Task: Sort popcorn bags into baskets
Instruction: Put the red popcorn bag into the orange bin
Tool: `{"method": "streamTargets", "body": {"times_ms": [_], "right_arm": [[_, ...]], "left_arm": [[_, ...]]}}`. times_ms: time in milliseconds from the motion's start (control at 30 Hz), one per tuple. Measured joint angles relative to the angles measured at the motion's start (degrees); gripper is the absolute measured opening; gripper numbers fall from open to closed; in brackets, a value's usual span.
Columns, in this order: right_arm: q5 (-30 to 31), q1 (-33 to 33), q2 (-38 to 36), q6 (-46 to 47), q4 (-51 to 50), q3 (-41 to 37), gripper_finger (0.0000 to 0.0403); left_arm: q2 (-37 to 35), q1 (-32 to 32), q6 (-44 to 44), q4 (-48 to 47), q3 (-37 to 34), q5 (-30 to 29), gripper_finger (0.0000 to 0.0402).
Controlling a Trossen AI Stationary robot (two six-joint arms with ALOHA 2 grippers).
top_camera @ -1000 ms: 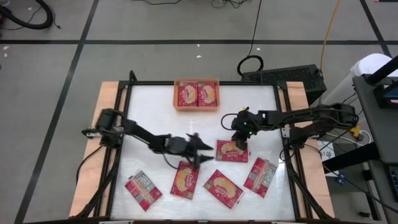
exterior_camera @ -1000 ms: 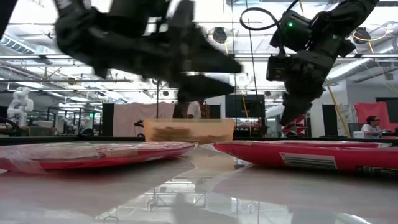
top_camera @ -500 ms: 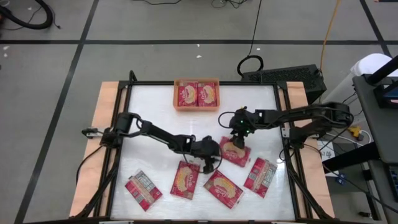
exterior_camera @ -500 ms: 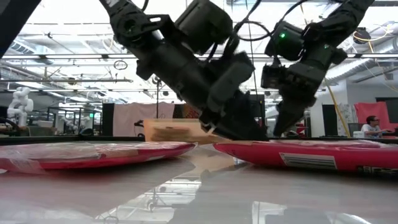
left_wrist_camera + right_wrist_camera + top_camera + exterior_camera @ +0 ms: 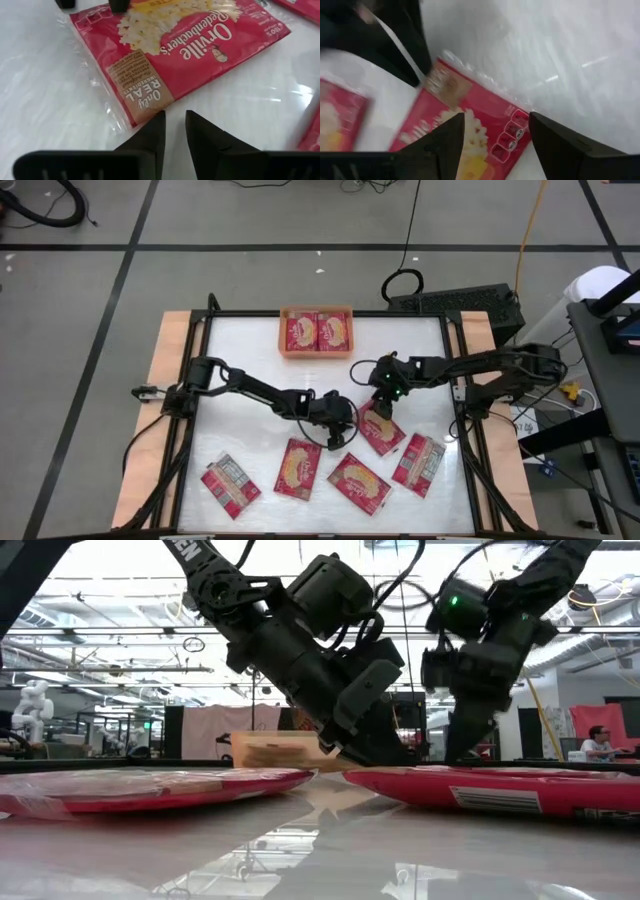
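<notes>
Partly hidden under both dark hands, left hand (image 5: 345, 442) nearly closed and empty, right hand (image 5: 378, 408) about half open: flat red popcorn packet (image 5: 379, 430); two packets (image 5: 318, 331) inside shallow orange tray (image 5: 283, 332).

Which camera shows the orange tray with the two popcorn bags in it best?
The high view: it looks straight down on the orange tray at the table's far edge, with two popcorn bags side by side inside. The low view shows only the tray's side wall, partly behind an arm. Neither wrist view shows it.
</notes>
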Motion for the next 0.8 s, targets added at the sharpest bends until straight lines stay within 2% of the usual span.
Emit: {"method": "streamTargets", "body": {"times_ms": [100, 200, 333, 633, 800], "right_arm": [[3.1, 0.0, -4.0, 2.7, -5.3, 0.0, 0.0215], [6.1, 0.3, -6.7, 4.9, -10.5, 0.0, 0.0215], [6.9, 1.0, -7.9, 7.3, -10.3, -2.3, 0.0215], [1.5, 2.6, -7.9, 17.1, 8.3, -12.4, 0.0215], [0.9, 4.4, -7.5, 20.6, 17.6, -15.9, 0.0215]], "left_arm": [[-0.5, -0.3, 0.0, 1.4, -0.1, 1.9, 0.0076], [-0.5, -1.3, 1.3, 8.9, -0.1, 2.4, 0.0076], [0.9, -2.0, 4.3, 16.2, 0.0, 1.9, 0.0076], [4.0, -0.4, 1.4, 14.0, -0.1, -0.2, 0.0076], [4.4, 0.1, 0.3, 12.9, 0.0, -0.6, 0.0076]]}}
